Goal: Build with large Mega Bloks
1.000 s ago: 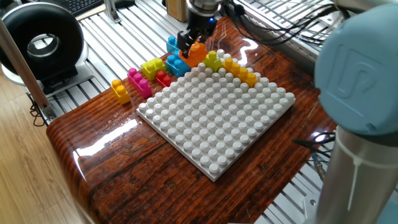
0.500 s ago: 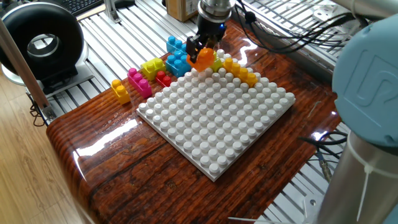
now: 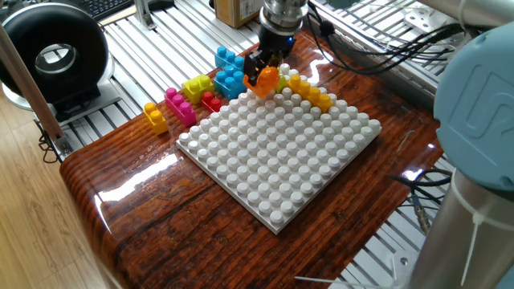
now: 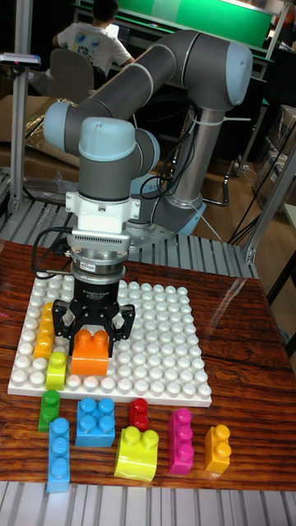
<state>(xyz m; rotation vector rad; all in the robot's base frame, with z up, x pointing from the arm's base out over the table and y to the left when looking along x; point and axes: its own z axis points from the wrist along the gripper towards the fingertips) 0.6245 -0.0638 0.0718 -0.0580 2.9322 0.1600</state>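
Note:
My gripper (image 3: 263, 74) (image 4: 92, 330) is shut on an orange Mega Blok (image 3: 265, 81) (image 4: 90, 353), held over the edge of the white studded baseplate (image 3: 281, 152) (image 4: 164, 345). Whether the brick touches the studs I cannot tell. Beside it on that same edge of the plate sit a yellow-orange row (image 3: 312, 91) (image 4: 43, 333) and a lime brick (image 4: 56, 370). Loose on the table off that edge lie two blue bricks (image 3: 229, 80) (image 4: 96, 421), a green one (image 4: 49, 408), a red one (image 3: 211, 101) (image 4: 139, 413), a lime yellow one (image 3: 197, 85) (image 4: 136, 452), a pink one (image 3: 181, 106) (image 4: 180, 440) and a yellow-orange one (image 3: 155, 117) (image 4: 217, 448).
The wooden table (image 3: 144, 209) has a rounded edge toward the floor. A black round device (image 3: 52, 56) stands on the metal rails at the left. Cables (image 3: 369, 48) trail behind the arm.
The gripper has carried the orange brick to the right, from beside the blue bricks to the baseplate's edge next to the lime brick.

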